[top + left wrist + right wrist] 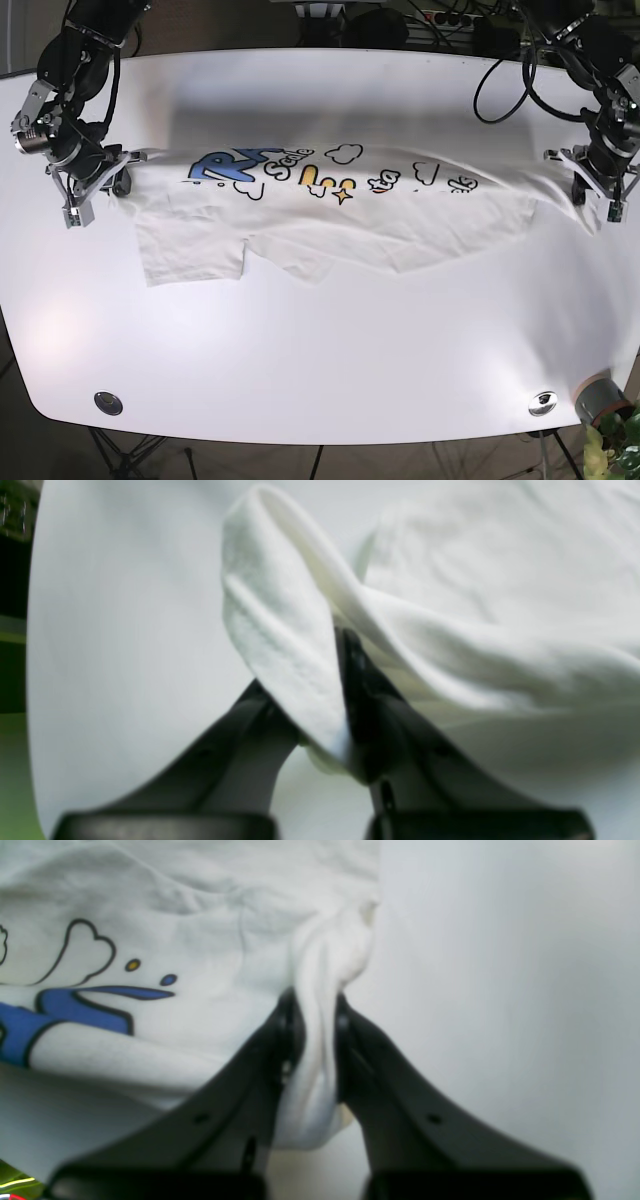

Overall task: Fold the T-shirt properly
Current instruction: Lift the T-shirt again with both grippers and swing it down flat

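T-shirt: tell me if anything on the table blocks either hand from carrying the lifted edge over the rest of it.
Nothing visible does. The left hand and the right hand are each shut on an end of the T-shirt. The white table around it is bare up to two small round fittings near its front edge.

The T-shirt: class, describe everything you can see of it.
The T-shirt is white, soft-looking cloth with a colourful cartoon print outlined in black. It lies stretched sideways across the white table, wrinkled, one sleeve hanging toward the near edge. The left gripper and right gripper each pinch a bunched end.
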Robot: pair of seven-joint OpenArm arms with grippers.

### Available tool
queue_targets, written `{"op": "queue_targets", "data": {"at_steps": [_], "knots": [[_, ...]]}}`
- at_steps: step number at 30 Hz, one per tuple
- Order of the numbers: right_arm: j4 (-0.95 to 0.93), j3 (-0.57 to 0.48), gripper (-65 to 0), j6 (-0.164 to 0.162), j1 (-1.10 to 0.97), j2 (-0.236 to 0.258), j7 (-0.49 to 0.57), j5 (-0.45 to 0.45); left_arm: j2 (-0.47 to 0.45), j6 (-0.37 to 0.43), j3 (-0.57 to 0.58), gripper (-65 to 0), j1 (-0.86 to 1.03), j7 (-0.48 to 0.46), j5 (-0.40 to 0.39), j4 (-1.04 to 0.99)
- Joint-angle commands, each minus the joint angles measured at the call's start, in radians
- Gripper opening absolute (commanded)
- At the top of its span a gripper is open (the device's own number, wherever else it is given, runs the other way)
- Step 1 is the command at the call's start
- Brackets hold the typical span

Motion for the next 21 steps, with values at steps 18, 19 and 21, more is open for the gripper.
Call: {"op": "queue_targets", "data": {"at_steps": [18,19,21], "knots": [[-0.126,-0.139,-62.9,-0.034,0.406,0.03,0.022,-0.064,-0.015,0.202,0.22,-65.0,-0.466,-0.029,-0.008,-0.098],[-0.144,-0.143,-62.9,-0.037,0.432,0.03,0.022,-0.064,-0.017,0.205,0.226,-65.0,-0.492,-0.029,-0.008,-0.116],[-0.184,-0.148,-62.9,-0.037,0.487,0.031,0.022,-0.064,-0.047,0.207,0.24,-65.0,-0.541,-0.029,-0.008,-0.151]]}}
